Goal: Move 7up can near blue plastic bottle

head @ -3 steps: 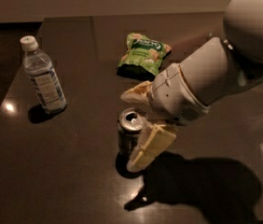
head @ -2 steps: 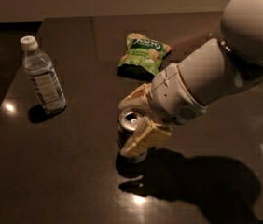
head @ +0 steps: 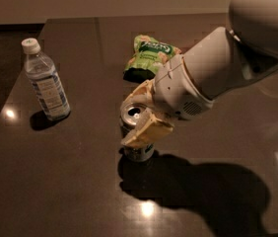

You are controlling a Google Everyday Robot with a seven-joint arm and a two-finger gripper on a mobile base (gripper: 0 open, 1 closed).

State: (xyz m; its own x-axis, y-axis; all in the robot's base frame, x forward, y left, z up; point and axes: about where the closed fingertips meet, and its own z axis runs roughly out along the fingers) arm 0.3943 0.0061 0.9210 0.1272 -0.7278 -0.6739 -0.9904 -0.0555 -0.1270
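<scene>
We see the 7up can standing upright near the middle of the dark table. Its long axis is vertical and its open silver top faces up towards us. The gripper comes in from the right on the pale arm, and its two yellowish fingers are clamped on the can's upper half, one finger across the near side and the other behind the rim.

The blue plastic bottle stands upright too, cap up, well apart from the can at the left edge of the table. A green snack bag lies flat behind the gripper, near it.

A second ago the fingers stood spread, the near one hanging clear of the can's right side; since then they have drawn together onto it. The can's top also sits a little higher in the view than before. It may be just off the table, but the shadow at its base hides that from us. The bottle and bag have not moved.
</scene>
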